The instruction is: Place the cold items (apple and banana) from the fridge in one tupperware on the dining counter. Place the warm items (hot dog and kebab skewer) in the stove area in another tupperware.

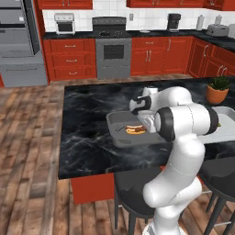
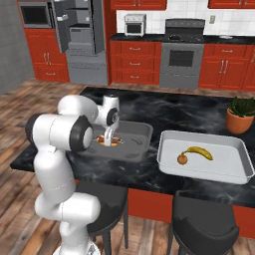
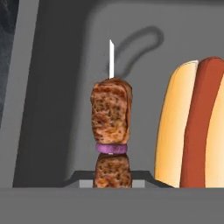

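My gripper [image 3: 112, 180] is shut on the kebab skewer [image 3: 111, 118], browned meat chunks with a purple onion ring on a white stick. The stick is near a dark curved mark on the floor of the dark grey tupperware [image 3: 57, 109]. Beside it in that tub lies the hot dog [image 3: 197, 127]. From the base views, my gripper [image 2: 110, 135] points down into this tupperware [image 2: 144, 144] on the black dining counter, right beside the hot dog [image 1: 135, 130]. To the right, a light grey tupperware [image 2: 239, 149] holds the banana [image 2: 200, 152] and the apple [image 2: 183, 159].
A potted plant [image 2: 240, 115] stands behind the light tupperware. Dark stools [image 2: 206, 224] sit under the counter's near edge. The fridge [image 2: 79, 30] stands open at the far wall, with the stove [image 2: 183, 47] and red cabinets beside it.
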Tool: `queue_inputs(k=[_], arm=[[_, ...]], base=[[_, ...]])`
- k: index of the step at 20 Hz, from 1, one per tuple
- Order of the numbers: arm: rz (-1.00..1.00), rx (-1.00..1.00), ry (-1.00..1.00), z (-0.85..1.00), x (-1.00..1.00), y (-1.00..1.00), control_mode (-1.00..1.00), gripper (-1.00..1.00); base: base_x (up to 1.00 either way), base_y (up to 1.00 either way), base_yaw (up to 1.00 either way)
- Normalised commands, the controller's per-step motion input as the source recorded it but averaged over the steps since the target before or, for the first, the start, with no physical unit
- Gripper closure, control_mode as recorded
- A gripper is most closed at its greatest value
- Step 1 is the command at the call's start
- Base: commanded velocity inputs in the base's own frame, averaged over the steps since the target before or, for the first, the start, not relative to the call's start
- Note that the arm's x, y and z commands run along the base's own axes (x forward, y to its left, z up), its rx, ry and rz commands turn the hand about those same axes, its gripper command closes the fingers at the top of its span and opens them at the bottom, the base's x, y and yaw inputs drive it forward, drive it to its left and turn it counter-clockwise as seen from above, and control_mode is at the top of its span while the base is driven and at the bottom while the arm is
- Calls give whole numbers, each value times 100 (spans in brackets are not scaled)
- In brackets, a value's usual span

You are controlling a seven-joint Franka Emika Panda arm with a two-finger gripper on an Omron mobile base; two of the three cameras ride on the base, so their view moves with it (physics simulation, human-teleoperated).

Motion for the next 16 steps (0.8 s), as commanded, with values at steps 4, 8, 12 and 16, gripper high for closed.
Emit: queue_inputs(k=[4,8,12,16], arm=[[7,0,0,-30,19,0,-100,100],[5,0,0,-31,19,0,-100,100],[3,0,0,-24,13,0,-100,100],[1,0,0,-17,4,0,-100,100]], base=[[0,0,0],[0,0,0],[0,0,0],[0,0,0]])
